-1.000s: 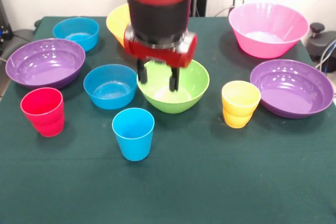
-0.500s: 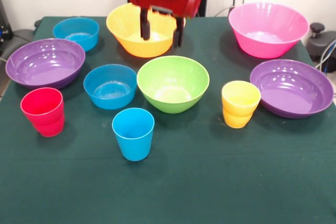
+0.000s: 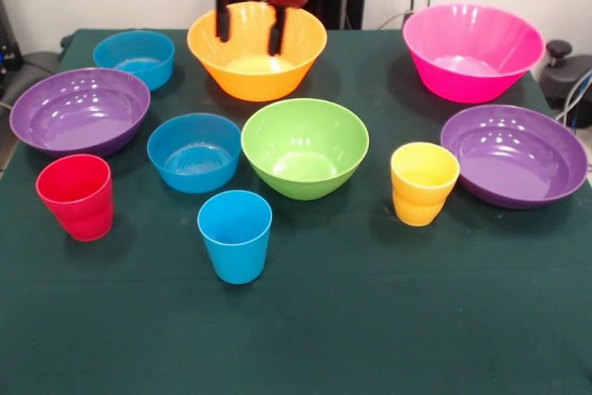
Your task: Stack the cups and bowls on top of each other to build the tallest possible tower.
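My gripper [image 3: 249, 32] hangs open and empty above the orange bowl [image 3: 257, 55] at the back. Below it the lime green bowl [image 3: 304, 148] sits mid-table with a small blue bowl [image 3: 194, 152] to its left. A second small blue bowl [image 3: 134, 57] is at the back left. The blue cup [image 3: 235, 235] stands upright in front, the red cup [image 3: 76, 196] at the left and the yellow cup [image 3: 424, 182] at the right. Purple bowls lie at the left [image 3: 79, 109] and right [image 3: 513, 154]. The pink bowl [image 3: 473, 51] sits at the back right. Nothing is stacked.
All pieces stand apart on the dark green tablecloth [image 3: 370, 321], whose front half is bare cloth. Cables and dark equipment [image 3: 566, 76] sit past the table's right edge.
My gripper has risen out of the green bowl and drawn back and slightly left, ending above the orange bowl. No cup or bowl has moved.
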Controlling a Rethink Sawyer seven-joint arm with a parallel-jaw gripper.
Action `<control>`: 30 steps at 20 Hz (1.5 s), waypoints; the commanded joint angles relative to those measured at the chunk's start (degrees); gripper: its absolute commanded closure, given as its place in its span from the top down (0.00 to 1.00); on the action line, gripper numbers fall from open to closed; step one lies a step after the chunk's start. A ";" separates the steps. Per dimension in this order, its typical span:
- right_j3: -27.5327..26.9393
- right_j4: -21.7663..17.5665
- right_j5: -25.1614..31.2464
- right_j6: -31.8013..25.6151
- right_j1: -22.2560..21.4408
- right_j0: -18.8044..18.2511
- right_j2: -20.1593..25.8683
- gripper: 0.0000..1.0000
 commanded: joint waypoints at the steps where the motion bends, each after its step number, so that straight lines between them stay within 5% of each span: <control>1: 7.40 -8.97 -7.99 -12.63 3.60 -3.23 2.10 1.00; 14: 7.05 -13.08 -12.75 -12.49 7.26 -6.95 5.63 1.00; 30: 9.68 -15.72 -21.88 -5.97 10.85 -7.05 5.06 1.00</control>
